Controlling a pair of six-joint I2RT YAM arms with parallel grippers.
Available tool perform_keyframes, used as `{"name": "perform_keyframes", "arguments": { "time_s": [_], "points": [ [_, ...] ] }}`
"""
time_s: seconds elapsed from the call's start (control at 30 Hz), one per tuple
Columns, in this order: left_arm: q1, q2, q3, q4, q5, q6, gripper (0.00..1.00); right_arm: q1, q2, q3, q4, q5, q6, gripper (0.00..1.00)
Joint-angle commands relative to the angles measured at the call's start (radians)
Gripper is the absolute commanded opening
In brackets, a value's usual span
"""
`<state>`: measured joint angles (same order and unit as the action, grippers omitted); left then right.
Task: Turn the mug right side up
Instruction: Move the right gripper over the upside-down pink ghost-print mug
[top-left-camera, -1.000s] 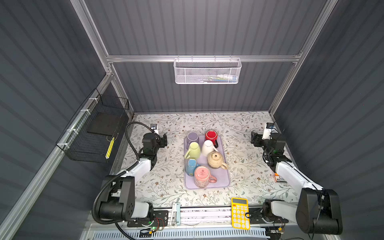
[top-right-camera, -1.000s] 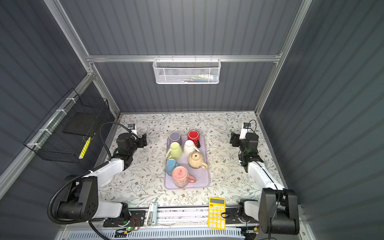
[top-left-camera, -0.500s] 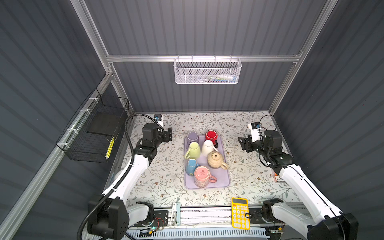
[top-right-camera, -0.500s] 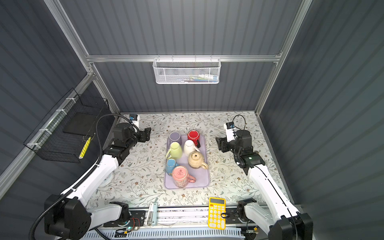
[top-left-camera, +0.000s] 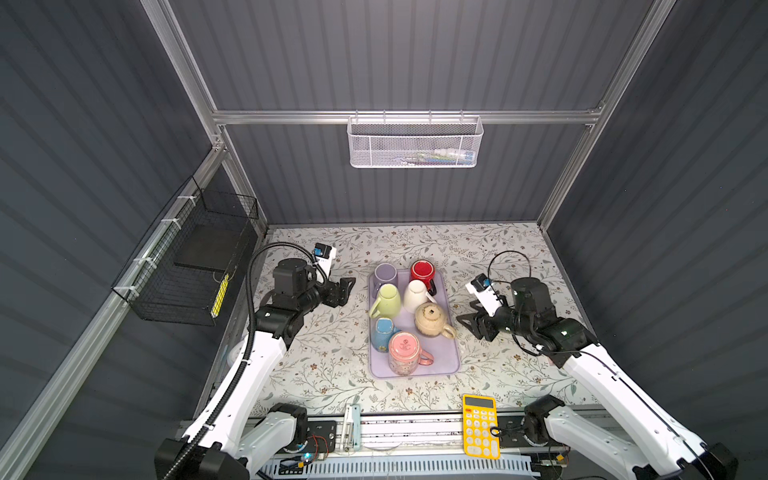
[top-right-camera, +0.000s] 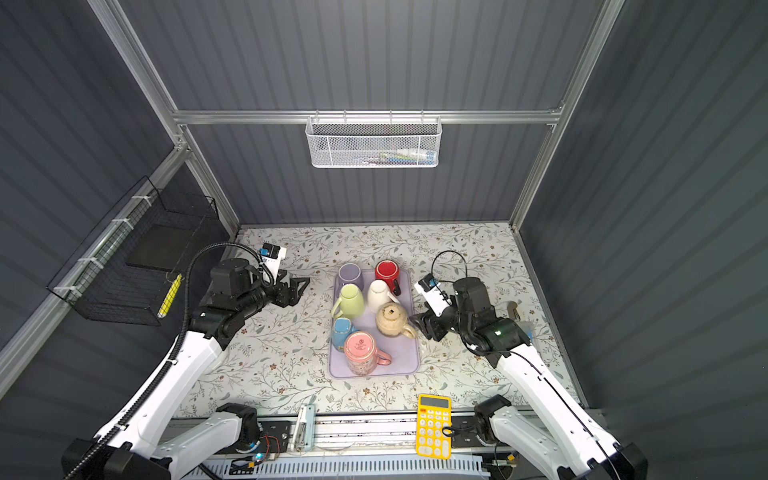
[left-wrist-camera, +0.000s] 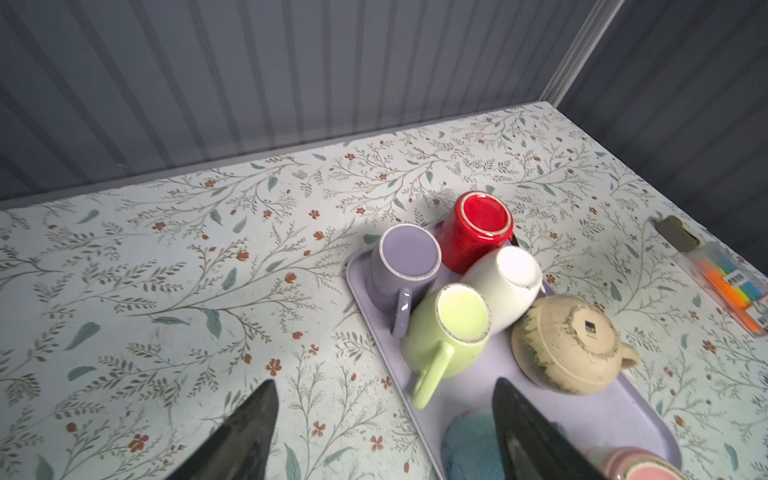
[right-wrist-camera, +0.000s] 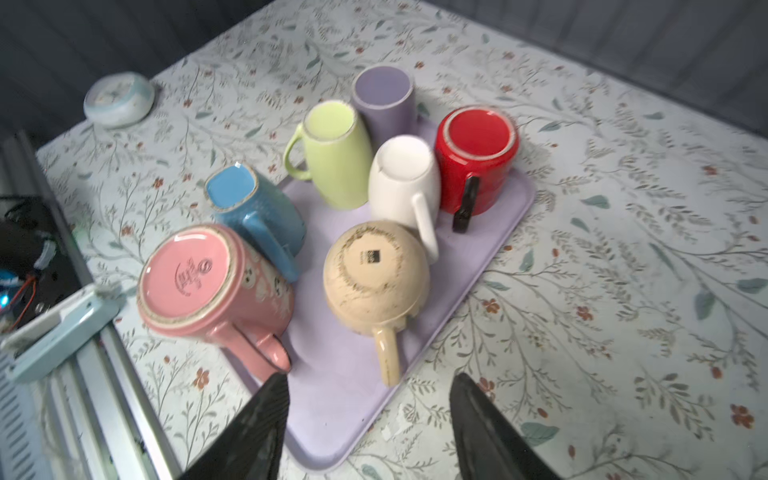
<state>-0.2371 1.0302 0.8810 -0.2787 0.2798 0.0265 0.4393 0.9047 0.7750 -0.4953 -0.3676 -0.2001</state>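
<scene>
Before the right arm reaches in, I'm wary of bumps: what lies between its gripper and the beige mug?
Only bare tray, in the right wrist view; the handle of the beige mug points at the right gripper.

My right hand is spread and empty, poised at the right side of the lavender tray on the floral surface. Seven mugs noted on the tray, all base up: pink mug, beige mug, blue mug, green mug, white mug, red mug, purple mug. The beige mug's handle points toward my hand; the picture is slightly blurred.
</scene>
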Motion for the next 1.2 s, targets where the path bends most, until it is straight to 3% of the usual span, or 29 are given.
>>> {"name": "perform_keyframes", "arguments": {
  "time_s": [0.0, 0.17, 0.37, 0.73, 1.17],
  "points": [
    [-0.007, -0.003, -0.016, -0.01, 0.105, 0.018, 0.8, 0.044, 0.013, -0.028, -0.055, -0.014, -0.084, 0.64],
    [-0.007, -0.002, -0.043, 0.014, 0.137, 0.016, 0.8, 0.112, 0.085, -0.023, -0.087, 0.051, -0.139, 0.64],
    [-0.008, -0.015, -0.089, 0.013, 0.131, 0.046, 0.79, 0.205, 0.177, -0.049, 0.007, 0.115, -0.103, 0.68],
    [-0.011, -0.023, -0.097, 0.022, 0.149, 0.055, 0.79, 0.334, 0.292, -0.108, 0.147, 0.2, -0.111, 0.67],
    [-0.013, -0.046, -0.099, 0.018, 0.157, 0.061, 0.79, 0.431, 0.391, -0.089, 0.185, 0.234, -0.105, 0.65]
  ]
}}
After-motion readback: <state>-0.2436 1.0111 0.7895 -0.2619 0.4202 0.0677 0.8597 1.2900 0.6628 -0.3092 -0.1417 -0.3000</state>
